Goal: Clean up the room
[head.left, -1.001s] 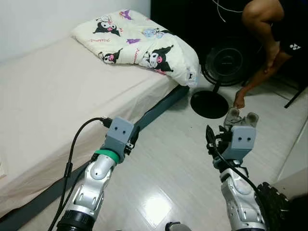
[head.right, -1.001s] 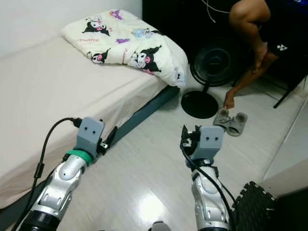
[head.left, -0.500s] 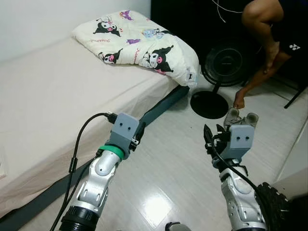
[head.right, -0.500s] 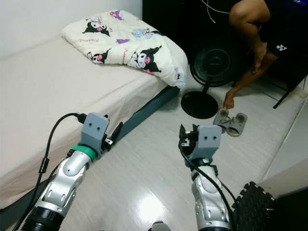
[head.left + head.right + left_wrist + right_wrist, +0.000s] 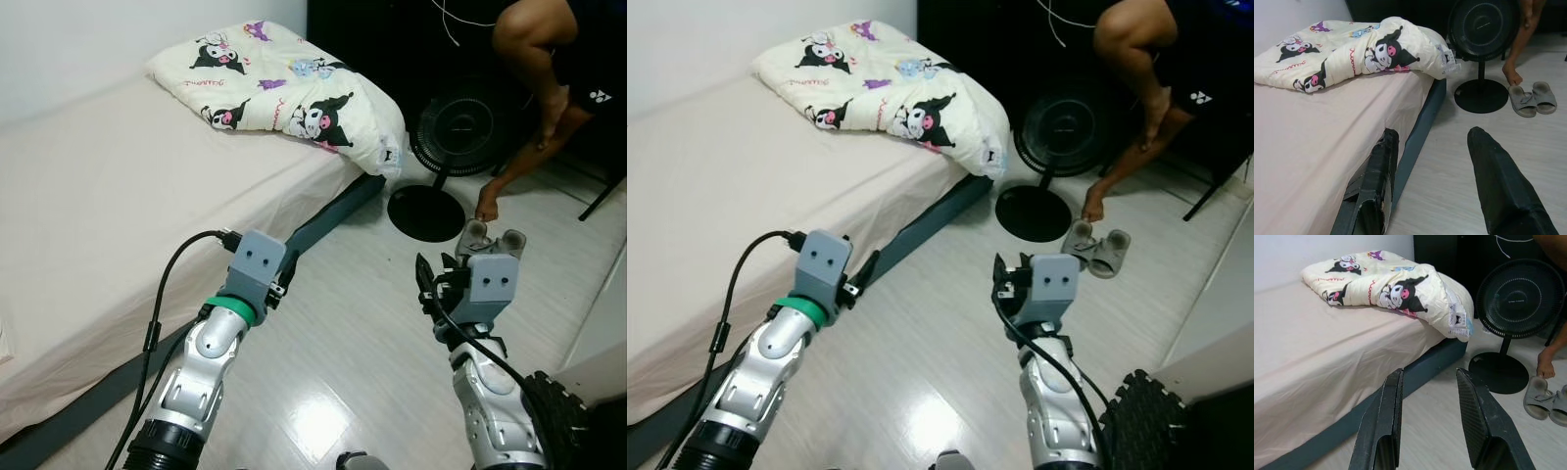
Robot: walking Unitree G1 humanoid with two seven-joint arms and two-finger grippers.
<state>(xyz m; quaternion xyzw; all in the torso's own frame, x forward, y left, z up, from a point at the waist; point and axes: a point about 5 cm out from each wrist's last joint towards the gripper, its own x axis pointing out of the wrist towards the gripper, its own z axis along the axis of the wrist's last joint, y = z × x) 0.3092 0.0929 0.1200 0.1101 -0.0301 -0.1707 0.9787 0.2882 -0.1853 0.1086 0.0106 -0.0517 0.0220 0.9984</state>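
A cream comforter (image 5: 284, 83) with cartoon prints lies bunched at the far end of the bed (image 5: 108, 196), one corner hanging over the edge. A pair of grey slippers (image 5: 490, 238) sits on the floor beside a person's foot. My left gripper (image 5: 1433, 132) hovers open next to the bed's dark side rail, nothing between its fingers. Over the pale floor, my right gripper (image 5: 1430, 373) is open too and points toward the bed and the comforter.
A black floor fan (image 5: 460, 122) on a round base (image 5: 426, 212) stands past the bed's end. A person (image 5: 549, 59) sits at the far right with a foot by the slippers. A black foam mat (image 5: 563, 411) lies at the near right.
My left arm has hardly moved. The right arm has hardly shifted.
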